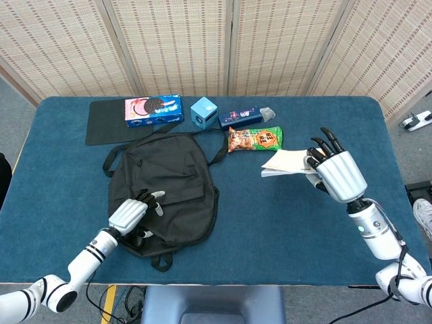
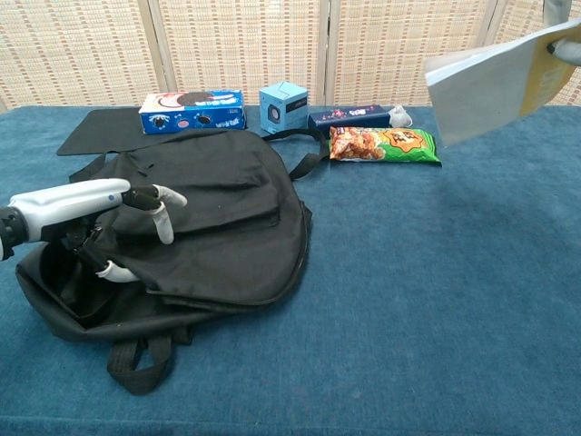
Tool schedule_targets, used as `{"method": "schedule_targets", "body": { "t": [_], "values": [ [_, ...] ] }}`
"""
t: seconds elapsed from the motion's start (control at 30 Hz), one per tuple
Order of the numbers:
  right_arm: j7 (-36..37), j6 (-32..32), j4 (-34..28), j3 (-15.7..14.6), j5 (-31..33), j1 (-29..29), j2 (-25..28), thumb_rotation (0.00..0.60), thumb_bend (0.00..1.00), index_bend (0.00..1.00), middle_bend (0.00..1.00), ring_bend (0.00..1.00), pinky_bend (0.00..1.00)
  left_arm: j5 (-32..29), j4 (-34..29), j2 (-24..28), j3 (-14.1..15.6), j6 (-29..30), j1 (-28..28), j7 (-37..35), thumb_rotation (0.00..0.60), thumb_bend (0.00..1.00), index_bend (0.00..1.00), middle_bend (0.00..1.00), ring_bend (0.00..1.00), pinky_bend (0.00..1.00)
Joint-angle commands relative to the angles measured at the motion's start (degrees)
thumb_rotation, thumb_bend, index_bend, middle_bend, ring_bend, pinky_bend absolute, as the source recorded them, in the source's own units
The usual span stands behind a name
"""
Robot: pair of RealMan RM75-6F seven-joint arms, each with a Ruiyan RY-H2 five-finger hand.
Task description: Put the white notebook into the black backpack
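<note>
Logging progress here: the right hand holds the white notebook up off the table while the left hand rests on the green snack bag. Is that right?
Not quite. The left hand is at the black backpack, closing on its flap at the opening, not on the green snack bag; the chest view shows this. The right hand does hold the white notebook up off the table.
</note>
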Motion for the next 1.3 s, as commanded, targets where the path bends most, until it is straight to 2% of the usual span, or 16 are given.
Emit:
{"method": "schedule_targets", "body": {
  "t": [0.03,0.2,0.3,0.57,0.73,0.97,1.3],
  "values": [
    [0.2,0.0,0.2,0.0,0.1,-0.1,-0.2,0.600,0.47,0.74,0.47,0.22,0.08,0.3,0.7,-0.5,-0.1,1.1,0.3,-1.3,0.600,0.25,0.54,0.13,0.17,0.02],
    [0.5,0.1,0.7,0.2,0.1,-0.1,-0.4,0.600,0.47,0.74,0.47,0.22,0.08,0.6,1.8,-1.2,-0.5,3.2,0.8,-3.2,0.600,0.33,0.63,0.20,0.20,0.02],
    [0.8,0.3,0.8,0.3,0.0,-0.2,-0.4,0.600,0.47,0.74,0.47,0.22,0.08,0.5,2.5,-2.0,-1.0,4.4,1.1,-4.3,0.600,0.38,0.70,0.27,0.25,0.04],
    [1.8,2.1,0.2,0.7,-0.9,-0.5,0.0,0.600,0.47,0.74,0.47,0.22,0.08,-1.7,3.6,-2.4,-3.0,5.2,1.1,-6.9,0.600,0.47,0.78,0.35,0.29,0.05],
    [2.5,5.3,-2.1,0.6,-4.0,-0.7,0.8,0.600,0.47,0.74,0.47,0.23,0.08,-6.1,2.9,-1.3,-6.7,4.6,0.6,-8.2,0.600,0.47,0.78,0.35,0.29,0.06],
    [3.7,9.6,-7.1,0.3,-9.5,-0.4,1.7,0.600,0.47,0.74,0.47,0.23,0.08,-15.3,2.2,0.1,-12.2,1.9,-0.8,-6.0,0.600,0.47,0.78,0.35,0.29,0.07],
    [4.3,10.6,-14.8,0.5,-16.3,2.4,0.5,0.600,0.47,0.74,0.47,0.24,0.08,-26.3,3.5,1.6,-16.1,-4.5,-4.4,-0.3,0.600,0.47,0.78,0.35,0.29,0.07]
  ]
}}
